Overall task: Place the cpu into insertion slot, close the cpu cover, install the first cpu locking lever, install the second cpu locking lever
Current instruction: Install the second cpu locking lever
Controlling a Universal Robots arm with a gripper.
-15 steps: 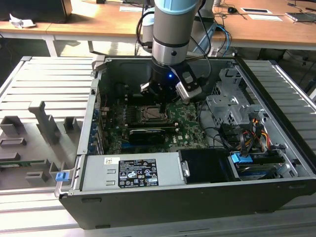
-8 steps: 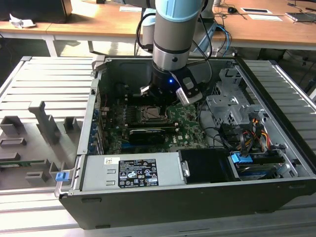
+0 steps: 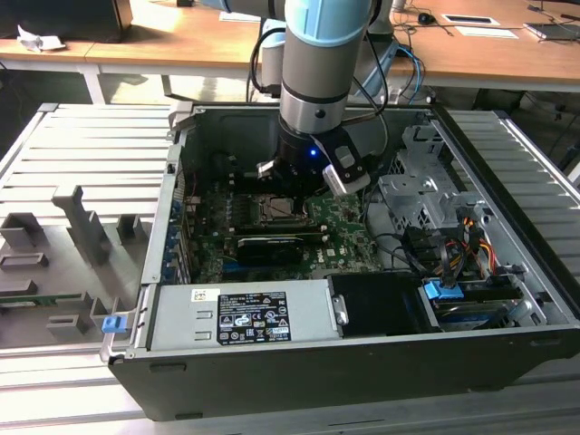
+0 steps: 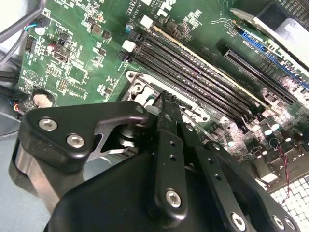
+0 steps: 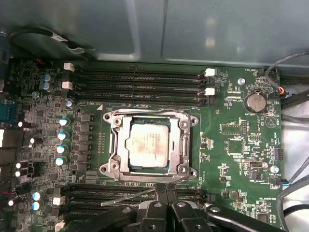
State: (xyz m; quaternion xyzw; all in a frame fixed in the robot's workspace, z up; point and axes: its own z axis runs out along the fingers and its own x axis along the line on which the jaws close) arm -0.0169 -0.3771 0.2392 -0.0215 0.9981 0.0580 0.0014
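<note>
In the first wrist view the cpu (image 5: 147, 143) lies silvery face up in the insertion slot (image 5: 112, 119). The cpu cover (image 5: 120, 145) is folded down flat over it, framing the chip in its window. A thin metal locking lever (image 5: 128, 198) sticks out at a slant from the socket's edge beside my fingertips. My gripper (image 5: 162, 187) is shut, its tips right at that edge of the socket. In the second wrist view the gripper (image 4: 165, 99) tips hang just over the socket's corner (image 4: 139, 87). In the exterior view the arm stands over the socket (image 3: 275, 208).
Black memory slots (image 5: 140, 82) run along both sides of the socket. A long black card (image 3: 269, 246) sits in front of it. The power supply (image 3: 245, 317), a drive cage (image 3: 421, 195) and cables (image 3: 453, 240) crowd the open case (image 3: 172, 181).
</note>
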